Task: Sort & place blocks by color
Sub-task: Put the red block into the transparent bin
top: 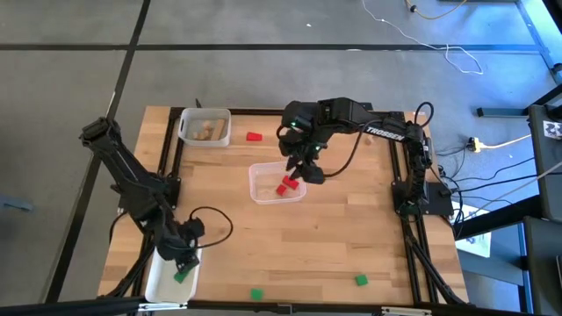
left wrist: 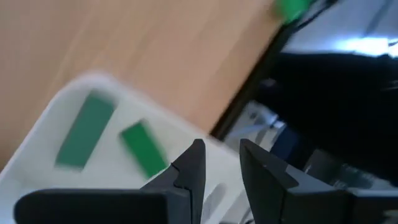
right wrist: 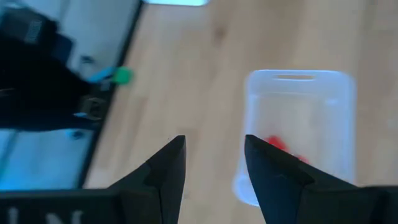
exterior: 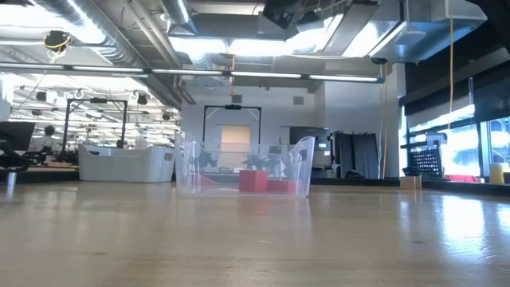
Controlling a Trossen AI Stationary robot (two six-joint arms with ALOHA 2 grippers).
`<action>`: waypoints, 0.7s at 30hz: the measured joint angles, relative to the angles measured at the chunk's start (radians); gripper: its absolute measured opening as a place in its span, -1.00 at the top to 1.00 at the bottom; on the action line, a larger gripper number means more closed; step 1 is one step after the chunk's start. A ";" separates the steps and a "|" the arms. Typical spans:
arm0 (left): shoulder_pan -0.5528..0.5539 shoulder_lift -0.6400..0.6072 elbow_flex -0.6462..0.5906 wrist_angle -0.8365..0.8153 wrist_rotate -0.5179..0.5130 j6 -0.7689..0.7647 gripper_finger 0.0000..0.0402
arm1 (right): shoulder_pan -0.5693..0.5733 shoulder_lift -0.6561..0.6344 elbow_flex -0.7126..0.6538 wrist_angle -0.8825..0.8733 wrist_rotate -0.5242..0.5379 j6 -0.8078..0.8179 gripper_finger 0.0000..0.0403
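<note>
left claw (left wrist: 217,165) hangs apart and empty over the white tray (top: 162,279) with two green blocks (left wrist: 87,129) in it. right claw (right wrist: 214,158), apart, sits above the clear tray (top: 263,184); loose red block (top: 255,136) looks next.

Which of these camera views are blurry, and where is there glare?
Left wrist view: motion-smeared, the two green blocks in the white tray have soft edges. Right wrist view: slightly soft, the clear tray and its red blocks look hazy. Low view: ceiling lights glare brightly, and the near tabletop is out of focus. High view: evenly lit and sharp.
</note>
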 joint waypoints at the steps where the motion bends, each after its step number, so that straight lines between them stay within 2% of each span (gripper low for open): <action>1: 0.000 -0.004 0.017 -0.001 -0.035 0.019 0.55 | 0.002 0.000 0.000 -0.010 -0.024 -0.004 0.18; 8: 0.005 -0.004 0.103 -0.035 -0.246 0.235 0.55 | 0.019 0.000 0.000 -0.073 -0.083 -0.051 0.18; 15: 0.083 0.003 0.111 -0.074 -0.262 0.378 0.55 | 0.039 0.000 0.000 -0.238 -0.083 -0.051 0.18; 21: 0.137 0.003 0.111 -0.088 -0.262 0.465 0.55 | 0.046 -0.036 0.000 -0.246 -0.076 -0.008 0.18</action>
